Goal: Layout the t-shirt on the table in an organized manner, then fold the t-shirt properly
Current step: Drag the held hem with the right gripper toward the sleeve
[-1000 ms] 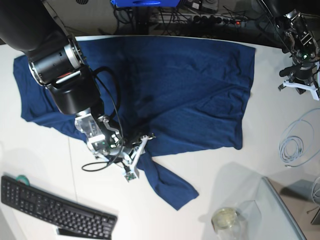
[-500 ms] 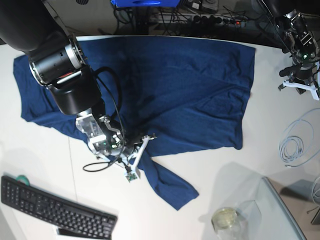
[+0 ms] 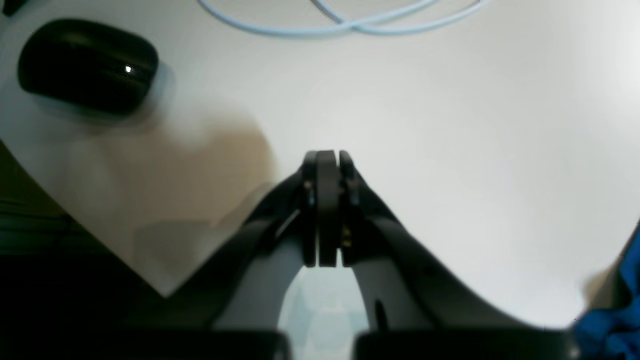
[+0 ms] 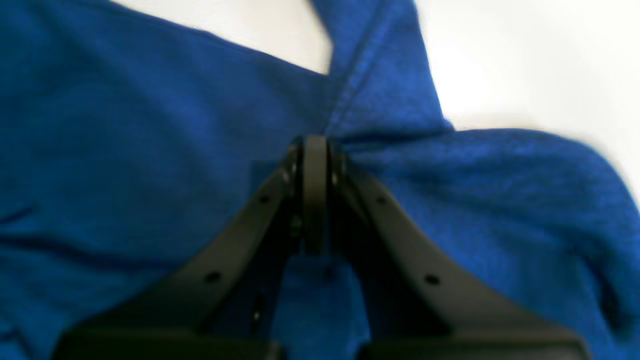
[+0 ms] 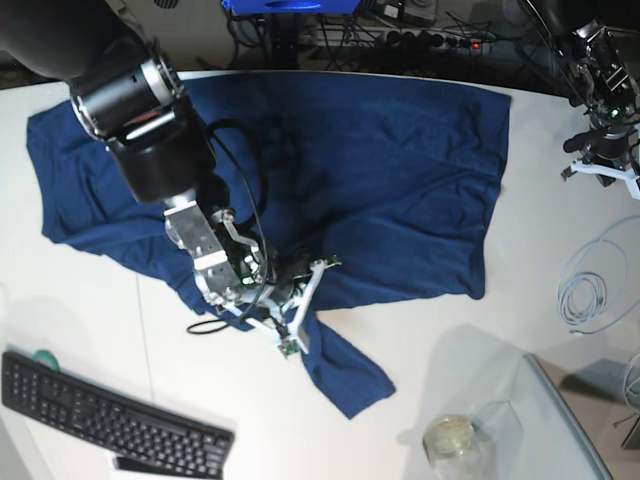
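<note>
The big, soft, dark blue knit shirt [image 5: 330, 170] lay spread across the wide, smooth white counter [image 5: 450, 330], with one long sleeve [image 5: 340, 370] sticking out toward the near edge. The right tool [image 4: 315, 145] was squeezed tight on a pinch of the blue cloth, right where the sleeve joined the body by a stitched seam. The left tool [image 3: 325, 160] was closed too, but it held nothing and hung over bare counter off to the side, well apart from most of the shirt. The pinch looked small, so the cloth could slip out if the arm pulled fast. The knit was stretchy and floppy, so a tug in one spot could drag the whole shirt along and bunch up the flat part. The cloth already had soft wrinkles, and more pulling might make them worse. A pale blue looped cable [image 5: 590, 280] and a small clear glass jar [image 5: 452, 440] sat near the shirt, and a flat black keyboard [image 5: 110, 420] lay close to the sleeve, so a swinging sleeve might bump them.
</note>
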You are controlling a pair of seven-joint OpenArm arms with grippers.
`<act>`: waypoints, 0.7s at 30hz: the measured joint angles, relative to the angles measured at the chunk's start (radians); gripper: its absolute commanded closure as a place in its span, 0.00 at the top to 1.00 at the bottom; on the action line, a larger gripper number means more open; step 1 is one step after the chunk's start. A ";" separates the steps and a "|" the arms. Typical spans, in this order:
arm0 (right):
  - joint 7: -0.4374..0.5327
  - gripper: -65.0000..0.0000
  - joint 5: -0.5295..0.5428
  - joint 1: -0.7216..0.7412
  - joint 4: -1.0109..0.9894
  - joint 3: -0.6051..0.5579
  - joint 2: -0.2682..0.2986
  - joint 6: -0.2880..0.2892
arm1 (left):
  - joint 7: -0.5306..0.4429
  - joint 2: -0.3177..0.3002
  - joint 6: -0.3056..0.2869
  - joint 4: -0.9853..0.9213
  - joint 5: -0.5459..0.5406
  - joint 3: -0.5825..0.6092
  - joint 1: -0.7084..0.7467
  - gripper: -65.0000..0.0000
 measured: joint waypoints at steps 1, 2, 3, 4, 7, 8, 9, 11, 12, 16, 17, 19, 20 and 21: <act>-0.012 0.00 0.002 -0.015 0.045 0.000 0.005 -0.001 | 0.003 -0.002 0.000 -0.016 0.000 0.002 -0.002 0.00; -0.028 0.00 -0.003 -0.035 0.098 0.001 0.010 0.000 | 0.003 -0.005 0.000 -0.031 0.000 0.000 -0.003 0.00; -0.042 0.00 0.001 -0.049 0.139 0.001 0.013 -0.001 | 0.006 -0.005 0.000 -0.042 0.000 0.000 -0.002 0.00; -0.055 0.00 -0.004 -0.062 0.175 0.001 0.016 -0.001 | 0.007 -0.006 0.000 -0.046 0.000 0.000 -0.001 0.00; -0.090 0.00 -0.004 -0.109 0.272 0.001 0.022 -0.001 | -0.001 -0.008 0.000 -0.047 -0.001 0.000 -0.003 0.00; -0.101 0.00 -0.001 -0.122 0.294 0.000 0.024 0.000 | 0.001 -0.009 0.000 -0.046 -0.001 0.000 -0.005 0.00; -0.112 0.00 -0.002 -0.134 0.316 0.000 0.026 0.000 | 0.000 -0.010 0.000 -0.043 -0.001 0.000 -0.005 0.00; -0.130 0.00 -0.002 -0.150 0.352 0.000 0.033 0.000 | 0.000 -0.010 0.000 -0.040 -0.001 0.000 -0.005 0.00; -0.137 0.00 -0.004 -0.159 0.373 0.001 0.036 0.000 | 0.000 -0.010 0.000 -0.040 -0.001 0.002 -0.005 0.00; -0.134 0.00 0.004 -0.223 0.454 -0.004 0.052 0.003 | -0.001 -0.010 0.000 -0.040 -0.001 0.006 -0.005 0.00; -0.134 0.00 0.003 -0.238 0.462 -0.006 0.058 0.004 | -0.001 -0.010 0.000 -0.040 -0.001 0.006 -0.005 0.00; -0.136 0.00 -0.006 -0.274 0.463 -0.006 0.070 0.004 | -0.001 -0.010 0.000 -0.040 -0.001 0.006 -0.005 0.00; -0.136 0.00 -0.006 -0.289 0.461 -0.006 0.075 0.004 | -0.001 -0.010 0.000 -0.040 -0.001 0.006 -0.005 0.00; -0.137 0.01 -0.006 -0.300 0.459 -0.003 0.077 0.004 | -0.001 -0.010 0.000 -0.040 -0.001 0.006 -0.005 0.00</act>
